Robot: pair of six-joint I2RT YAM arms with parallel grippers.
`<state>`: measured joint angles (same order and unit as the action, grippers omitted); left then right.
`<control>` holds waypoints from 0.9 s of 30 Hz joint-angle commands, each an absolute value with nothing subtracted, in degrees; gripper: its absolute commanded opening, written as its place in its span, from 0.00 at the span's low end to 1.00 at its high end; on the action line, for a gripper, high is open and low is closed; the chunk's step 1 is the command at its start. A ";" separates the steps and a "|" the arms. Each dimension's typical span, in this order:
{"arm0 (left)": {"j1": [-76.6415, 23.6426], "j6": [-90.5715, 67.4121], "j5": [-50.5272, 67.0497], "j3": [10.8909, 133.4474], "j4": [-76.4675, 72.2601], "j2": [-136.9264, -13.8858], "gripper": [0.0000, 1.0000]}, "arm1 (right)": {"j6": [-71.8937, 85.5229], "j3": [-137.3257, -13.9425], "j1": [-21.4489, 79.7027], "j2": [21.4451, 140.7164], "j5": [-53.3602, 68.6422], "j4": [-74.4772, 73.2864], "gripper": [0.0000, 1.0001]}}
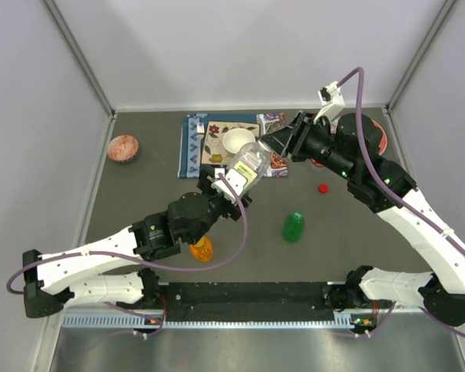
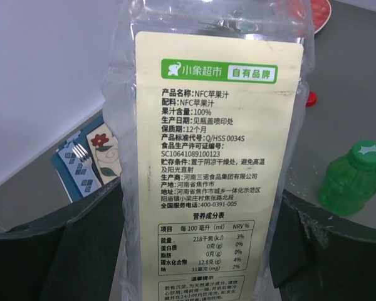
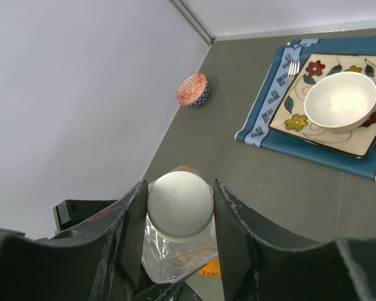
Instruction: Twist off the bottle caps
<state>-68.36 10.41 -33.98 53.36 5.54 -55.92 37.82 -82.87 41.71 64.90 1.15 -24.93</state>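
Placemat [image 1: 189,147], bowl [image 1: 238,140]: beyond left gripper [image 1: 232,184].
Clear bottle [image 1: 248,165]: tilted, clamped in left gripper.
Green bottle [image 1: 293,227], capped: right of it, apart.
Orange bottle [image 1: 202,249]: under left arm [image 1: 101,260].
White cap [image 3: 180,202]: pinched by right gripper [image 3: 180,210], plain only from right wrist.
Red cap [image 1: 323,187]: loose, near right gripper.

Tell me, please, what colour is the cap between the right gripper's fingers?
White. The cap shows best in the right wrist view.

Large clear bottle [image 1: 248,167], cream label: tilted, off the desk [image 1: 139,201], white cap [image 3: 180,204] on. Green bottle [image 1: 293,226]: upright, green cap [image 2: 368,150] on. Orange bottle [image 1: 202,248]: part-hidden. Red cap [image 1: 323,187]: loose on desk.
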 commanded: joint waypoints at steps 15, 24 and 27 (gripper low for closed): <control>-64.87 4.93 -6.22 56.25 4.13 -48.70 0.34 | 23.06 -83.93 42.45 63.46 15.70 -23.55 0.00; -45.80 -11.93 36.19 56.25 0.45 -44.82 0.34 | 14.16 -84.38 40.17 61.00 40.39 -18.38 0.00; -42.98 -16.15 43.23 55.90 -3.76 -45.88 0.35 | 14.06 -82.01 39.64 59.68 47.78 -14.51 0.00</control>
